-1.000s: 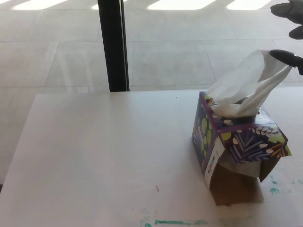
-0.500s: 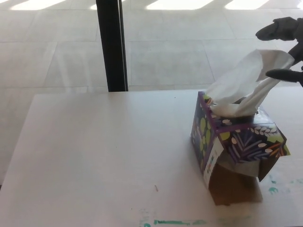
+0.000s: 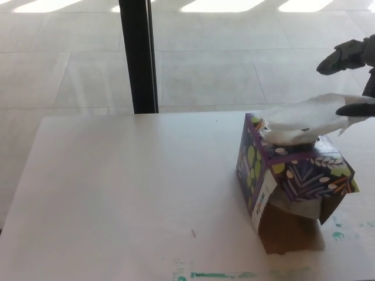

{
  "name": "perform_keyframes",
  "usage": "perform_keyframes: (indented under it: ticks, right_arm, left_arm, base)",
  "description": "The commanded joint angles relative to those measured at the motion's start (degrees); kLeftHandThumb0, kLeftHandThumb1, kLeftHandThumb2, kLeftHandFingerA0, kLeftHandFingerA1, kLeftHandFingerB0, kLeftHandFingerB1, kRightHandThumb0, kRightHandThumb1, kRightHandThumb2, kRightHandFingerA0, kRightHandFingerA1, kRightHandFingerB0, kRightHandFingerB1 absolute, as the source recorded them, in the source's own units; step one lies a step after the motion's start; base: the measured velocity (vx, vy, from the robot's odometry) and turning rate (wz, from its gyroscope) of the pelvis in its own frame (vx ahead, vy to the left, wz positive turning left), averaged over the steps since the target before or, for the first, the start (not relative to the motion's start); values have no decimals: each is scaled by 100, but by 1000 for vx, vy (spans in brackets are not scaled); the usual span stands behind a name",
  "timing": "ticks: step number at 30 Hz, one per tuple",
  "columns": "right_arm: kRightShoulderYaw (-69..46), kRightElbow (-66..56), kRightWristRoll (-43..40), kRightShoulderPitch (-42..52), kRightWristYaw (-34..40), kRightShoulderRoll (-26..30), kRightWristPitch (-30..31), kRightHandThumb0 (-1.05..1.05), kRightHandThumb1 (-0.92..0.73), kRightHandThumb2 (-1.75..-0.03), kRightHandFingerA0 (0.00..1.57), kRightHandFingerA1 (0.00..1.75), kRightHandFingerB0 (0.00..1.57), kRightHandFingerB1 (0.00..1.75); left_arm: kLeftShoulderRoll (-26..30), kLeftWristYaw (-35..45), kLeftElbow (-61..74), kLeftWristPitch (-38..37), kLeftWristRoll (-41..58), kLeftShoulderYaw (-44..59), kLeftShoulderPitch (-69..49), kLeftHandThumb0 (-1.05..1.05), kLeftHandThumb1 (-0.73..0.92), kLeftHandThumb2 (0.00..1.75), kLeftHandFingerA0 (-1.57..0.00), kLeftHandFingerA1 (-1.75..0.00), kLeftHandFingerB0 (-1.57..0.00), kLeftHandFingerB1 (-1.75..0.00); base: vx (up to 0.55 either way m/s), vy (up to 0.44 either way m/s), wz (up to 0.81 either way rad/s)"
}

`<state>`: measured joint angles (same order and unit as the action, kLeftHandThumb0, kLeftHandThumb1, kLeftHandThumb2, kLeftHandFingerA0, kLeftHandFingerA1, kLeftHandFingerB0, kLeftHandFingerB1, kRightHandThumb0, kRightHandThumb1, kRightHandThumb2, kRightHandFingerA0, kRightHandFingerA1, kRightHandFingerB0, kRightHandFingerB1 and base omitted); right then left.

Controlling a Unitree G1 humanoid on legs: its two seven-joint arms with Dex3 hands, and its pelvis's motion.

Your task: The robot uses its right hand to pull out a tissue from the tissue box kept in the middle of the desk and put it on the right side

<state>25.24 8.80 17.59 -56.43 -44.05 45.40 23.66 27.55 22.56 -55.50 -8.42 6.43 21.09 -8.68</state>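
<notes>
1 head view, angled down, desk [image 3: 117, 187] near

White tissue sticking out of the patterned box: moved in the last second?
Yes. The white tissue has dropped from upright to nearly flat over the fixed patterned tissue box, stretching rightward.

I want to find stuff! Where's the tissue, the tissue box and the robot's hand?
tissue [image 3: 304, 114], head view, middle of the white sheet.
tissue box [image 3: 293, 172], head view, patterned front side.
right hand [image 3: 356, 79], head view, middle of the hand.

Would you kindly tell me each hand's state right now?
Left hand: not in view.
Right hand: partly open, closing on the white paper tissue from the purple patterned box.
</notes>
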Motion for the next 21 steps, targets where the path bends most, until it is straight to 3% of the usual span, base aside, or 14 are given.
perform_keyframes:
  ticks: [1, 3, 6, 7, 8, 9, 10, 11, 13, 16, 17, 18, 20, 21]
  right_arm:
    - [205, 249, 735, 126, 164, 160, -547, -59, -69, -61, 43, 62, 30, 33]
    - [184, 300, 790, 229, 289, 113, -581, -53, -71, -61, 65, 77, 35, 36]
    - [177, 325, 901, 357, 384, 10, -680, -51, -72, -61, 62, 75, 35, 37]
    - [193, 316, 985, 404, 443, -5, -751, -55, -57, -92, 55, 75, 29, 51]
    - [210, 299, 1038, 422, 439, -29, -753, -53, -56, -92, 46, 68, 26, 50]
    - [269, 320, 1160, 418, 473, -93, -720, -50, -71, -61, 54, 71, 32, 35]
    - [302, 325, 1247, 427, 532, -134, -712, -50, -69, -60, 59, 104, 33, 34]
    - [327, 330, 1346, 441, 596, -190, -712, -49, -69, -61, 64, 104, 33, 34]
    - [387, 404, 1457, 406, 614, -275, -766, -49, -70, -60, 64, 98, 32, 33]
    - [255, 224, 1440, 511, 772, -432, -809, -50, -74, -61, 67, 100, 40, 35]
    - [216, 199, 1457, 580, 911, -455, -923, -51, -59, -96, 75, 95, 36, 54]
    - [183, 170, 1488, 633, 993, -485, -986, -45, -76, -63, 69, 110, 43, 37]
    - [43, 149, 1427, 743, 1184, -572, -1113, -43, -76, -62, 71, 110, 46, 39]
    - [-28, 98, 1362, 797, 1206, -618, -1184, -42, -77, -63, 69, 84, 46, 40]
  left_arm:
    - [142, -36, -100, -163, -34, -86, 31, -76, 54, 111, -69, -99, -52, -88]
    - [171, 15, -138, -202, -39, -115, 50, -77, 51, 113, -69, -99, -51, -88]
    - [148, 98, -71, -174, 38, -109, 22, -80, 47, 111, -70, -102, -54, -91]
    - [139, 85, -106, -209, 21, -128, 38, -80, 48, 113, -71, -101, -53, -90]
    - [127, 53, -74, -206, 0, -148, 21, -76, 55, 102, -65, -109, -48, -98]
    - [123, 42, -38, -210, -10, -164, 0, -78, 47, 114, -71, -101, -53, -90]
    - [123, 50, -23, -209, -4, -168, -5, -74, 45, 116, -73, -99, -49, -85]
    - [122, 51, -3, -183, 7, -175, -5, -72, 52, 105, -65, -112, -49, -102]
    - [126, 82, 0, -185, 33, -173, -1, -74, 44, 115, -73, -99, -50, -85]
    - [161, 54, -27, -167, -25, -220, 38, -71, 56, 102, -64, -109, -50, -97]
    - [161, 52, -38, -188, -28, -225, 35, -71, 54, 104, -65, -111, -49, -100]
    - [162, 58, -24, -188, -15, -228, 22, -71, 57, 101, -66, -109, -50, -97]
    - [142, 103, 27, -94, 83, -176, 16, -70, 59, 100, -65, -109, -50, -97]
    - [145, 81, 16, -157, 61, -182, -17, -76, 49, 115, -73, -98, -52, -86]
  base:
    - [0, 0, 0]
    - [0, 0, 0]
    - [0, 0, 0]
    - [0, 0, 0]
    - [0, 0, 0]
    - [0, 0, 0]
    - [0, 0, 0]
    - [0, 0, 0]
    - [0, 0, 0]
    - [0, 0, 0]
    - [0, 0, 0]
    - [0, 0, 0]
    - [0, 0, 0]
    - [0, 0, 0]
